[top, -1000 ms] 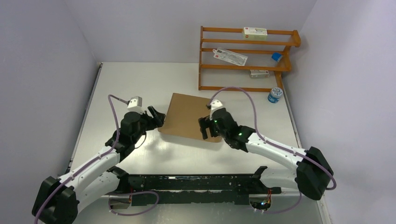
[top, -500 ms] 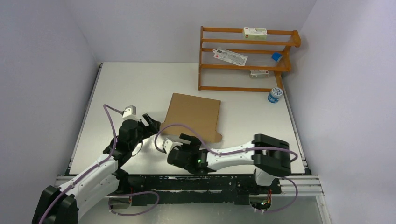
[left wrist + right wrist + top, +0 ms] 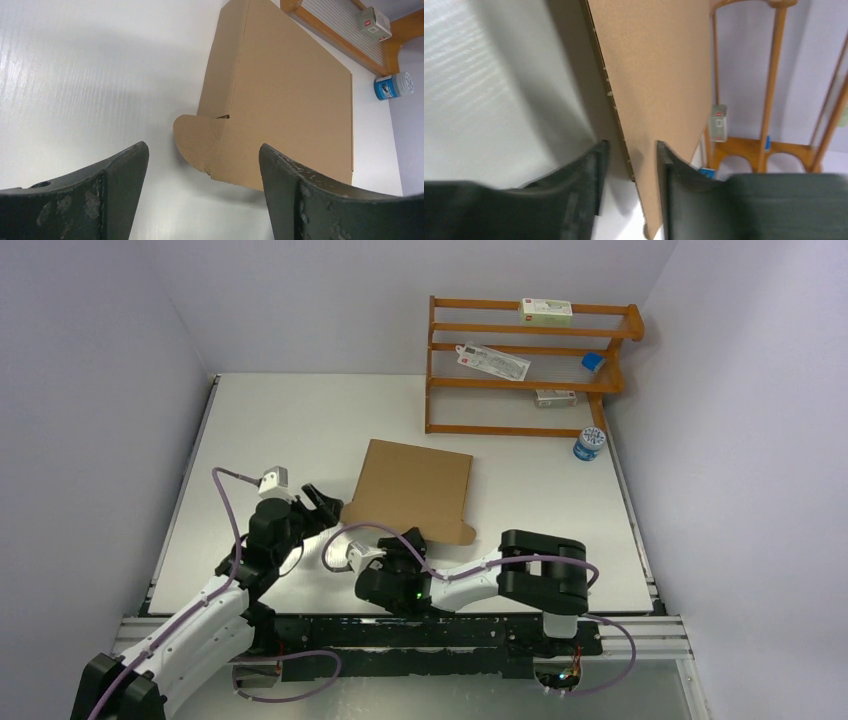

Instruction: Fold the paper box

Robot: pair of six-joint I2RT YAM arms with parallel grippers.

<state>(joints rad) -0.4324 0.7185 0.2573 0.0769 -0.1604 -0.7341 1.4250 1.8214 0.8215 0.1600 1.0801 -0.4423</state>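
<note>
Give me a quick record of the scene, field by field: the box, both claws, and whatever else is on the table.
paper box: closed flat, mid-table, rounded tab sticking out at its near left corner
left claw: open, just short of that tab, holding nothing
right claw: jaws straddling the box's near edge, not visibly clamped
wooden rack: far right of table
jar: in front of the rack's right end

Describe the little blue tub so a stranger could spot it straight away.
Start at the orange wooden rack at the far right of the table. Beside its right foot, on the tabletop rather than a shelf, stands the small round tub. It is round, with a blue label and speckled white lid, unlike the white rectangular cartons on the rack.
</note>
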